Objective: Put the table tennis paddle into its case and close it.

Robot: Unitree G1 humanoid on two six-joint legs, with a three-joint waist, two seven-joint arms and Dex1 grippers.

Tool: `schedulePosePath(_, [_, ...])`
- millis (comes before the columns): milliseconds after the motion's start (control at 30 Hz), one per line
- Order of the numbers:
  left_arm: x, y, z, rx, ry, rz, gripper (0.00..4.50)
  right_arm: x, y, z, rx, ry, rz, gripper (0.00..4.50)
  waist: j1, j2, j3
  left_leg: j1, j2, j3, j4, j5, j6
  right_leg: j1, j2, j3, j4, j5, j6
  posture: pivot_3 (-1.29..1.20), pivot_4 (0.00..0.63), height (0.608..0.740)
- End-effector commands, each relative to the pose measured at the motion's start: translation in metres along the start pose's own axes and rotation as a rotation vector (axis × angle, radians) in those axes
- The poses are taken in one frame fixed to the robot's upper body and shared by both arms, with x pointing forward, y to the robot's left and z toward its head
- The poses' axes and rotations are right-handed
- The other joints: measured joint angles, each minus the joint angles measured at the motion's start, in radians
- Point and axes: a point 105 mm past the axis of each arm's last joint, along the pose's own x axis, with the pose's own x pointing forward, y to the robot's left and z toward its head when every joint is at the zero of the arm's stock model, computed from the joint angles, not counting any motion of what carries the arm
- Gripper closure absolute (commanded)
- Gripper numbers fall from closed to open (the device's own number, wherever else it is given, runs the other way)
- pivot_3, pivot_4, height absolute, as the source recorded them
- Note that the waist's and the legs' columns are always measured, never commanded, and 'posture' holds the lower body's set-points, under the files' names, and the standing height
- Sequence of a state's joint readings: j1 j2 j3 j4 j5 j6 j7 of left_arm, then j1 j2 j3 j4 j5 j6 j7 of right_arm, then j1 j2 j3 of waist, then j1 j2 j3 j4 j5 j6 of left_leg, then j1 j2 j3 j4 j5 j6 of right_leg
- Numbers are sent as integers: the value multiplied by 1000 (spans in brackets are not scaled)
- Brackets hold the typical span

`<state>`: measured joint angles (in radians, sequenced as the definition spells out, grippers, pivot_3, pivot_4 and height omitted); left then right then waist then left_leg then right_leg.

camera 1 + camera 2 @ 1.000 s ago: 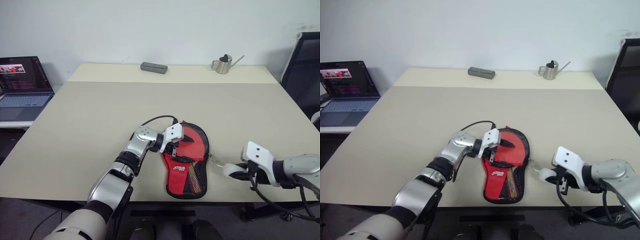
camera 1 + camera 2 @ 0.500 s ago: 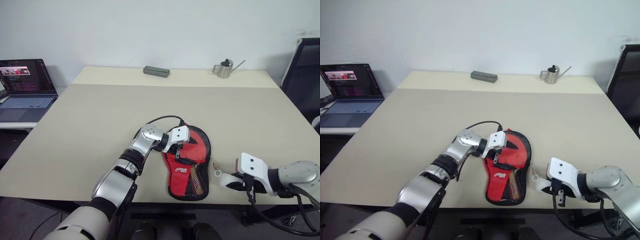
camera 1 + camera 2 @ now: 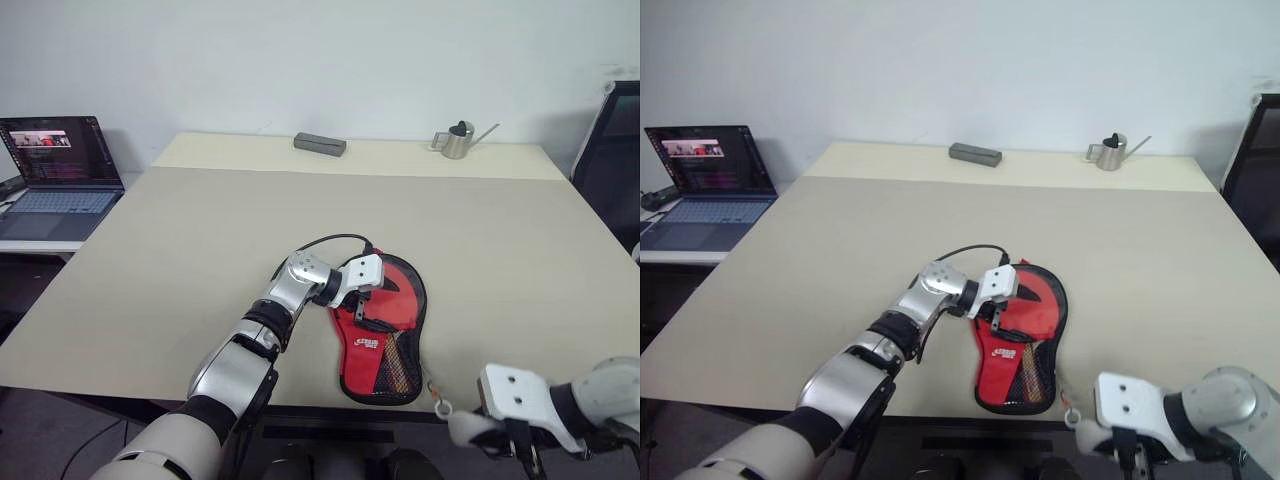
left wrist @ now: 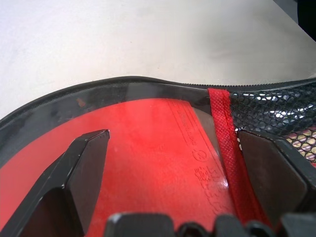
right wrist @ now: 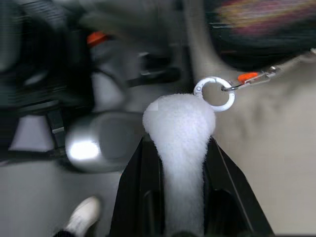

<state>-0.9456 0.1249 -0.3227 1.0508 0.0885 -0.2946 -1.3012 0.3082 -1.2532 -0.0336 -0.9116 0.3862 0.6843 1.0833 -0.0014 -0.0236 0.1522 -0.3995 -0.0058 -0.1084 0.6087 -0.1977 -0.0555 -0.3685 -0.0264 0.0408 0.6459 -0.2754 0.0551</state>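
Left pincer [image 3: 372, 296] spread wide over case [image 3: 385, 330]; right pincer [image 5: 180, 148] clamps pom-pom [image 5: 180, 128], seemingly past table edge.

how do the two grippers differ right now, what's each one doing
The left gripper rests over the case on the table, fingers spread wide on its clear red panel; the right gripper is off the near table edge, shut on the white pom-pom charm. Both have black fingers and act on the same case.
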Motion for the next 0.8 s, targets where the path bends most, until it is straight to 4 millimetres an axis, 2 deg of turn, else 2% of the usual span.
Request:
schedulePosePath(33, [14,-41,-50,-97,183,-165,0,-1,21,18,-93,-30,94,4107,0,-2,-1,0,0,0,0,0,0,0,0,0,0,0,0,0,150,740])
schedulePosePath(300, [17,-40,-48,-92,180,-160,0,4,36,30,-144,-90,172,4113,3,-3,-2,0,0,0,0,-1,-1,0,-1,0,-1,-1,0,0,150,740])
schedulePosePath(500, [19,-38,-46,-93,170,-148,0,5,25,32,-147,-73,115,4114,3,-3,-2,0,-1,0,0,-1,-1,1,-1,0,-1,-1,0,0,150,740])
schedulePosePath(567, [20,-38,-46,-92,170,-144,0,3,23,32,-152,-62,103,3385,3,-3,-2,0,-1,0,0,-1,-1,1,-1,0,-1,-1,0,0,150,740])
schedulePosePath(667, [20,-36,-44,-91,166,-137,0,2,17,36,-144,-79,68,2563,3,-3,-2,0,-1,0,0,-1,-1,1,-2,0,-1,-1,0,0,150,740])
schedulePosePath(800, [22,-34,-41,-90,152,-126,0,-7,7,52,-106,-181,8,2563,3,-4,-2,0,-1,0,0,-1,-1,1,-2,0,-1,-1,0,0,150,740])
